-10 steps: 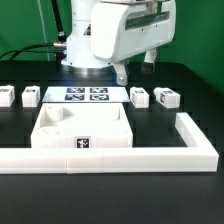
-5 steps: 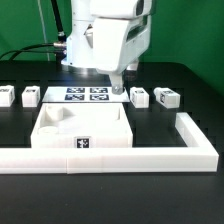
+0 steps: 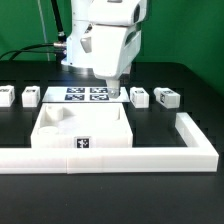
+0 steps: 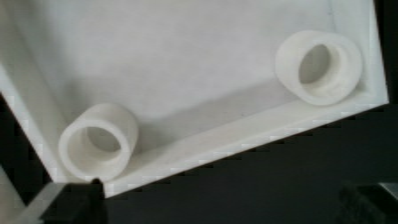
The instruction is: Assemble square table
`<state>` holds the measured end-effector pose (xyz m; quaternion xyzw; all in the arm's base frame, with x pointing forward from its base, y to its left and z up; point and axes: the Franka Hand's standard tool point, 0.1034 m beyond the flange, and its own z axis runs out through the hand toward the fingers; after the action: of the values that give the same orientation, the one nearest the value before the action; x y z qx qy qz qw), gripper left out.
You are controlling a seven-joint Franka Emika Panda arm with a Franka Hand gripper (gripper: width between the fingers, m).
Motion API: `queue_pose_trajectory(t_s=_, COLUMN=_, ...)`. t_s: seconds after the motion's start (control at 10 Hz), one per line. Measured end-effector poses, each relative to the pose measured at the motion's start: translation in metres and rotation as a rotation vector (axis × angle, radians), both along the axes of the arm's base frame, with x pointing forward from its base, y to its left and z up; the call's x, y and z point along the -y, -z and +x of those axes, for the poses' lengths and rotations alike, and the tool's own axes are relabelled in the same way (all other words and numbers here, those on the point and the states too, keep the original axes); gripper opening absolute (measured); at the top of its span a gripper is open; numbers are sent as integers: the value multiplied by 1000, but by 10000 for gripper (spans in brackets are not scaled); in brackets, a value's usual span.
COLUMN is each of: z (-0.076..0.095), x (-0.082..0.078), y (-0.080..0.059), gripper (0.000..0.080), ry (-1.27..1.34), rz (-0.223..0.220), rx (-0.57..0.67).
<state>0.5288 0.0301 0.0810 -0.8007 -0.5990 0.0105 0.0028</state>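
Observation:
The square table's tabletop (image 3: 85, 126) is a white tray with a raised rim, lying at the middle of the black table. Four short white legs lie apart from it: two at the exterior view's left (image 3: 5, 96) (image 3: 31, 97) and two at its right (image 3: 139, 97) (image 3: 166, 98). My gripper (image 3: 116, 87) hangs by the tray's near right corner, close to the nearer right leg. In the wrist view the tabletop (image 4: 196, 70) shows two round corner sockets (image 4: 98, 143) (image 4: 320, 68). The gripper (image 4: 217, 205) is open, with only dark table between its fingers (image 4: 75, 200).
The marker board (image 3: 85, 95) lies flat behind the tray. A long white L-shaped border bar (image 3: 150, 155) runs along the front and up the exterior view's right side. The arm's base stands at the back.
The hand has turned and come down toward the tray's near right corner. Its jaws have stayed open. No part has moved.

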Motion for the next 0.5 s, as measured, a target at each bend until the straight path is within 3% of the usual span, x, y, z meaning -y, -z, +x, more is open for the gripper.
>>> queue_pose_trajectory(t_s=0.3, z=-16, x=27, y=12, gripper=650, ry=-253, rz=9, rx=50)
queue_pose_trajectory(t_s=0.5, z=-27, x=34, y=20, gripper=650, ry=-318, rz=3, rx=77)
